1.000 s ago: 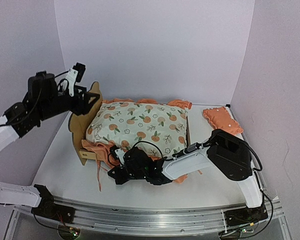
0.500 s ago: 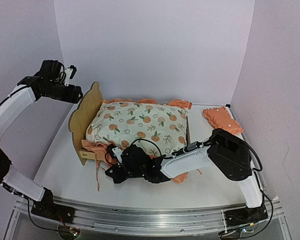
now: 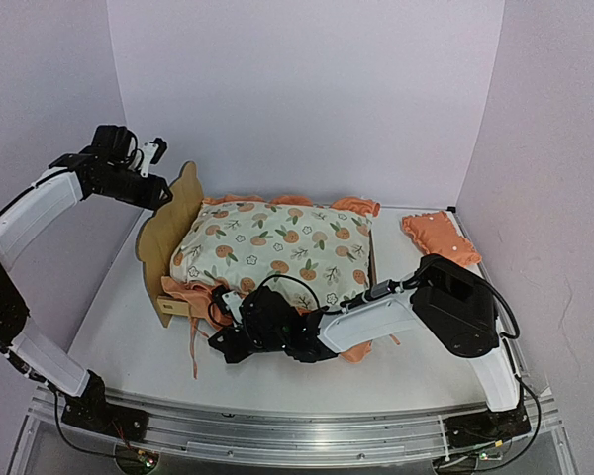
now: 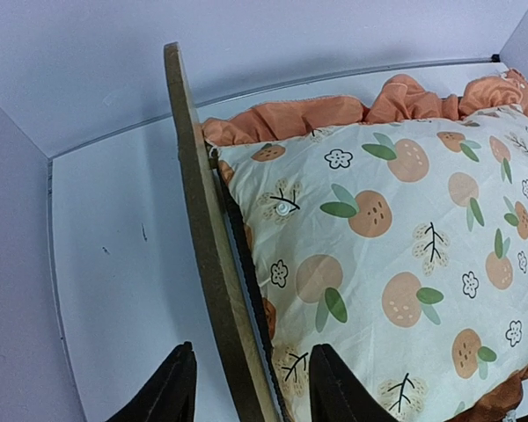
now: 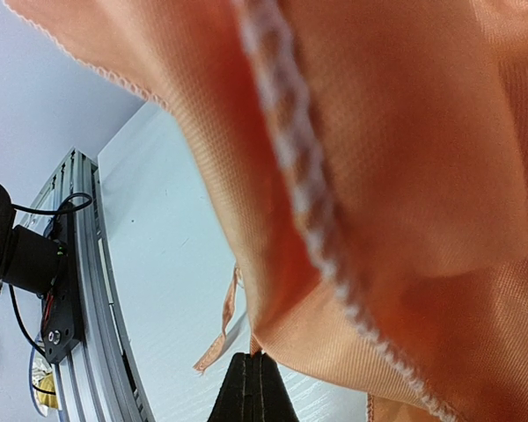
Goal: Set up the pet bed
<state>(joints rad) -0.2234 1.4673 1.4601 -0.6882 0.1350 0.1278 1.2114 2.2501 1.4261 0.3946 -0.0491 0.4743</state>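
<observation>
Likely light, stiff pet bed point(image 3: 160, 237); left end effector point(image 4: 246, 391) parted astride headboard point(image 4: 198, 220), no hold yet; right end effector point(image 5: 251, 382) pinched closed.

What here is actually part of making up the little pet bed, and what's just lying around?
In the job: pet bed; orange-print mattress pad lying in it; left claw, open astride the headboard; right claw, shut at the pad's ruffle.
Lying about: small orange pillow, apart at the right, untouched.
</observation>
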